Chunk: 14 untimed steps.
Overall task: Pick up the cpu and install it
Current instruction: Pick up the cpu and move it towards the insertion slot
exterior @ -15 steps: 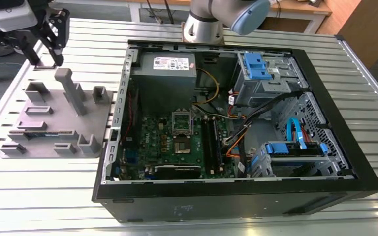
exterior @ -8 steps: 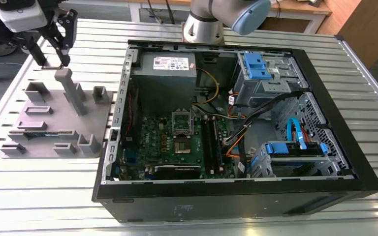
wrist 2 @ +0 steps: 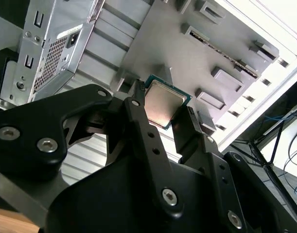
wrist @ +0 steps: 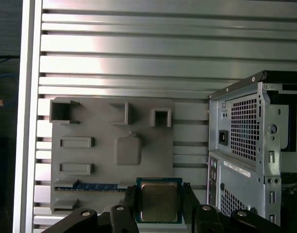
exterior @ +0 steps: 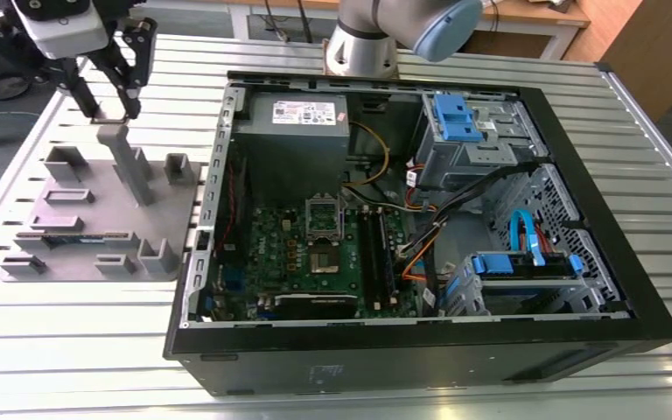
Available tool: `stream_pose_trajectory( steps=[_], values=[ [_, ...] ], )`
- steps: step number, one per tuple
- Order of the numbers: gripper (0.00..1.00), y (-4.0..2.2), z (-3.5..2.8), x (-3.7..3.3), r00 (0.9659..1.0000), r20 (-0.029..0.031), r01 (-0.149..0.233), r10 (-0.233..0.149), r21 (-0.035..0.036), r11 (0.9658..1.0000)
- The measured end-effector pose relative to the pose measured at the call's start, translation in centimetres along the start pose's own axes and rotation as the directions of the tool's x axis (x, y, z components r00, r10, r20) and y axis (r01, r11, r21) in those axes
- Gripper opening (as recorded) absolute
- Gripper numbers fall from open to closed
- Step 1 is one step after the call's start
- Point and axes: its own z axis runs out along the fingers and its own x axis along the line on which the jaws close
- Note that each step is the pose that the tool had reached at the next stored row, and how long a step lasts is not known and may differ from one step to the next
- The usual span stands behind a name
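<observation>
The cpu (wrist: pixel 159 201), a small square chip with a silvery top and green edge, sits between the two black fingers of my gripper (wrist: pixel 159 200); the fingers (wrist: pixel 130 199) press on its opposite sides. In the second wrist view the cpu (wrist 2: pixel 164 103) hangs in the gripper (wrist 2: pixel 163 107) above the grey fixture plate (wrist 2: pixel 187 53). The exterior view has the gripper (exterior: pixel 108 107) at the upper left, over the fixture plate (exterior: pixel 91 214) beside the computer case. The plate's rounded square pedestal (wrist: pixel 128 148) is bare.
The open black computer case (exterior: pixel 430 350) lies at the exterior view's right of the plate, with the green motherboard (exterior: pixel 272 236) and its raised socket frame (exterior: pixel 323 213) inside. A power supply box (exterior: pixel 298 114) and blue drive cages (exterior: pixel 458 118) fill the far side. A memory stick (wrist: pixel 97 186) rests in the plate.
</observation>
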Motion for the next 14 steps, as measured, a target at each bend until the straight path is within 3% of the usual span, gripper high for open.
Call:
stream_pose_trajectory(
  steps=[14],
  values=[
    [0.47, -0.03, 0.03, -2.74, 1.0000, 0.0001, 0.000, 0.000, 0.0000, 1.0000]
  ],
)
